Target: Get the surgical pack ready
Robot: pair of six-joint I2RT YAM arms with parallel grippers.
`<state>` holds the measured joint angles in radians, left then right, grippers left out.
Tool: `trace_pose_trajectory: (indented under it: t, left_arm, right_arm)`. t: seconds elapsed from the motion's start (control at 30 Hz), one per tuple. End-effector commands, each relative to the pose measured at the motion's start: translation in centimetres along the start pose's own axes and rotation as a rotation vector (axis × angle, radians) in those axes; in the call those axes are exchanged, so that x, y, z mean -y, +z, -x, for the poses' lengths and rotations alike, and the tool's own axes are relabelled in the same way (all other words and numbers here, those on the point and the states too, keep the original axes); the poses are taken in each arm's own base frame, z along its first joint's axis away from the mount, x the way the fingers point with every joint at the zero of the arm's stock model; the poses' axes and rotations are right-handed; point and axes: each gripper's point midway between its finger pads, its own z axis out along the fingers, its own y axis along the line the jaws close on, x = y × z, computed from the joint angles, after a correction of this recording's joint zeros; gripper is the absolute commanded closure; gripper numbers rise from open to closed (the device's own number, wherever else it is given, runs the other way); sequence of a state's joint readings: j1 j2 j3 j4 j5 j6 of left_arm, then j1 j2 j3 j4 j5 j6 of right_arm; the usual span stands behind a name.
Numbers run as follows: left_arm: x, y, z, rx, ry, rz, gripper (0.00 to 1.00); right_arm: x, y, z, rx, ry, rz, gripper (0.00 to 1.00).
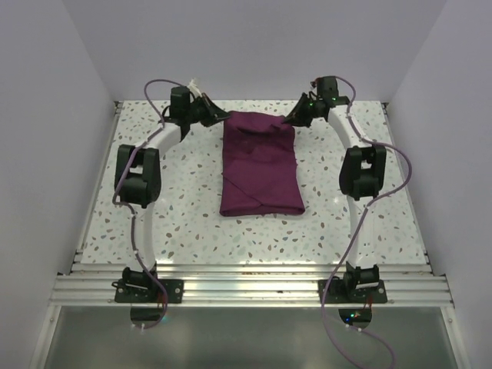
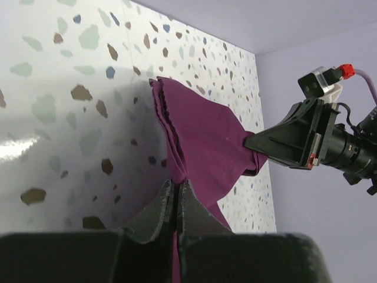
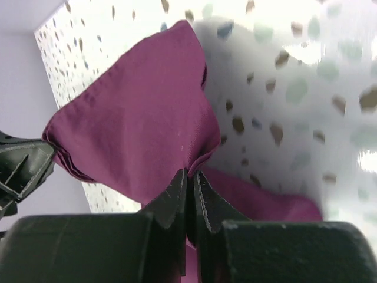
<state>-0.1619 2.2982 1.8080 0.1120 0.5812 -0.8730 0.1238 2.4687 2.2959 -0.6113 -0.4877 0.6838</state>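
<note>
Overhead view: surgical pack (image 1: 259, 165) lies mid-frame on the speckled desk (image 1: 184, 223), folded into a long maroon rectangle, short edges toward top and bottom of the frame. The bottom edge lies flat on the desk, with a diagonal fold line showing near it. The top edge is rumpled and drawn up at both corners. Left pincer (image 1: 217, 115) is at the pack's upper-left corner, right pincer (image 1: 292, 117) at its upper-right corner, both reaching in from the sides near the back wall. Left wrist view: fingers (image 2: 162, 206) pressed together, a strip of maroon cloth pinched in the seam between them, stacked layer edges fanning upward from the grip; the other pincer's tip meets the far corner at right of frame. Right wrist view: fingers (image 3: 207, 200) likewise closed tight on a gathered corner of the cloth, which bunches at the tips and spreads toward upper left. Both arms' elbows stand out to the sides of the pack.
</note>
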Motion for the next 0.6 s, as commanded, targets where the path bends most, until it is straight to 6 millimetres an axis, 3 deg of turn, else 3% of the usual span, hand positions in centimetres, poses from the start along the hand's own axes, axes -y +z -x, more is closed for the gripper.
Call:
trace_pose_trajectory:
  t: [0.0,0.03,0.07,0.1,0.13,0.17,0.2,0.23,0.27,0.37,0.43,0.47,0.5,0.57]
  left_arm:
    - [3.1,-3.2,-1.8,-0.058,0.052,-0.015,1.00]
    - [4.8,-4.3,-1.9,-0.053,0.070,-0.033,1.00]
    - [4.2,-4.8,-3.5,-0.082,0.058,-0.022,1.00]
    - [5.7,-5.9,-3.5,-0.080,0.081,-0.041,1.00]
    - [6.1,-6.2,-4.5,-0.097,0.086,-0.043,1.00]
    - [6.3,-6.7,-5.2,-0.114,0.088,-0.039,1.00]
    - [6.0,-7.2,-6.4,-0.137,0.090,-0.033,1.00]
    - [7.3,-8.1,-6.6,-0.132,0.111,-0.046,1.00]
    - [7.4,-8.6,-7.7,-0.160,0.104,-0.031,1.00]
    - [7.8,-10.6,-10.1,-0.186,0.093,-0.024,1.00]
    - [9.2,-12.1,-10.4,-0.175,0.107,-0.043,1.00]
    - [8.6,-12.6,-11.5,-0.190,0.096,-0.027,1.00]
    - [9.5,-13.6,-11.5,-0.175,0.106,-0.040,1.00]
    - [9.2,-14.5,-12.7,-0.185,0.095,-0.034,1.00]
  right_arm:
    - [-3.4,-5.6,-2.1,-0.056,-0.040,0.038,1.00]
    - [-3.7,-6.4,-2.7,-0.065,-0.047,0.042,1.00]
    - [-2.7,-6.7,-3.9,-0.096,-0.035,0.020,1.00]
    - [-3.9,-8.5,-4.1,-0.084,-0.067,0.038,1.00]
    - [-2.9,-8.7,-5.5,-0.117,-0.050,0.022,1.00]
    - [-3.0,-9.1,-6.1,-0.122,-0.053,0.031,1.00]
    - [-4.2,-10.8,-6.3,-0.102,-0.072,0.054,1.00]
    - [-4.1,-11.3,-6.9,-0.109,-0.074,0.056,1.00]
    - [-3.4,-11.6,-7.9,-0.129,-0.062,0.046,1.00]
    - [-3.8,-13.9,-9.6,-0.128,-0.077,0.060,1.00]
    - [-4.5,-15.5,-10.4,-0.126,-0.095,0.079,1.00]
    - [-4.0,-15.8,-11.2,-0.142,-0.085,0.070,1.00]
    - [-4.1,-16.2,-11.7,-0.147,-0.089,0.079,1.00]
    - [-4.2,-17.2,-12.6,-0.147,-0.091,0.083,1.00]
